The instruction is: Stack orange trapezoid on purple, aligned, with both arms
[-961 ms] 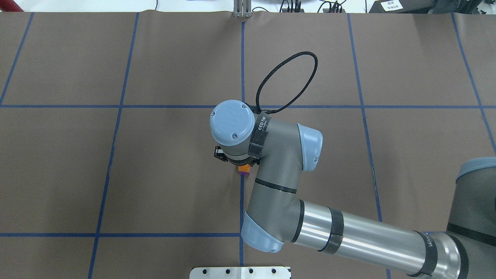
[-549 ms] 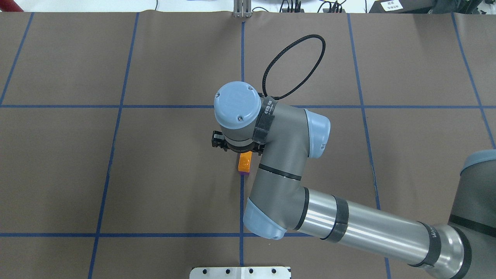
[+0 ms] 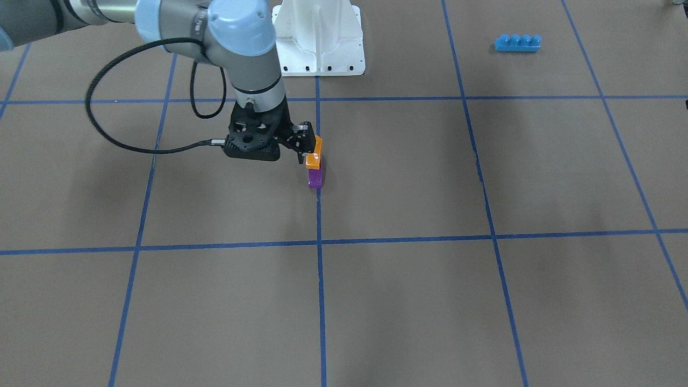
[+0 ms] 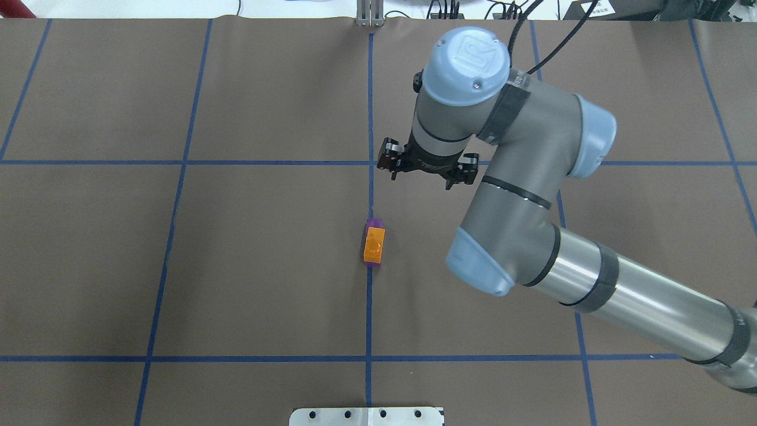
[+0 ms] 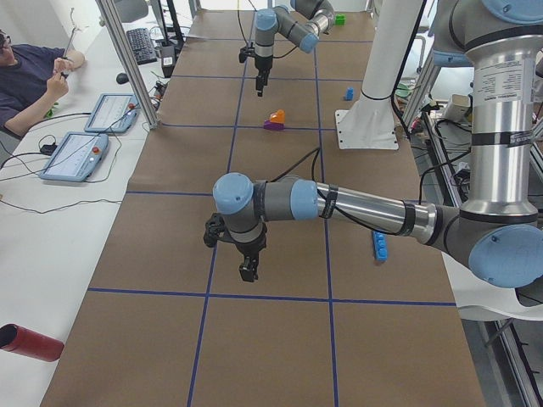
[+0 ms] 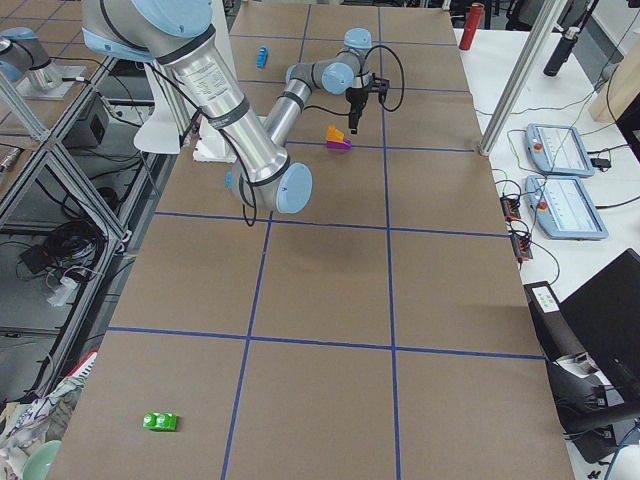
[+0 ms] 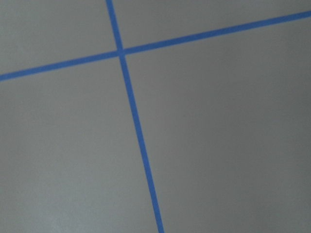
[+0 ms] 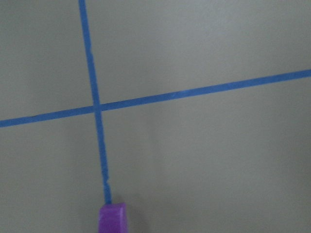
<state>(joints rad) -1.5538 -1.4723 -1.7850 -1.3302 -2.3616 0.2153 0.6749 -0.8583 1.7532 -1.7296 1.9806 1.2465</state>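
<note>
Standing at the table's left end, the nearest thing to me is the left gripper (image 5: pixel 248 271). It hangs well above bare table (image 5: pixel 170 254), seemingly with nothing in it. From here alone I cannot tell how wide its jaws stand, and its wrist view shows only tape lines (image 7: pixel 136 126). A little to its right lies a long blue brick (image 5: pixel 379 246), untouched. Further along, at mid-table, the orange trapezoid (image 4: pixel 374 244) already sits on the purple (image 4: pixel 374 223). Their long sides run the same way, and a sliver of purple shows at each end. Beyond them hangs the right gripper (image 5: pixel 259 85), raised, empty and apart from the stack.

I judge the stacking done, or nearly. What is left is confirming that the stud is seated and the slopes match, then pulling the arms clear.

Some of it is hard to read. Overhead, the right fingers show plainly, spread wide. From across the table those fingers look just beside the orange, which disagrees with the other views. The right wrist view catches only a cut-off corner of purple.
</note>
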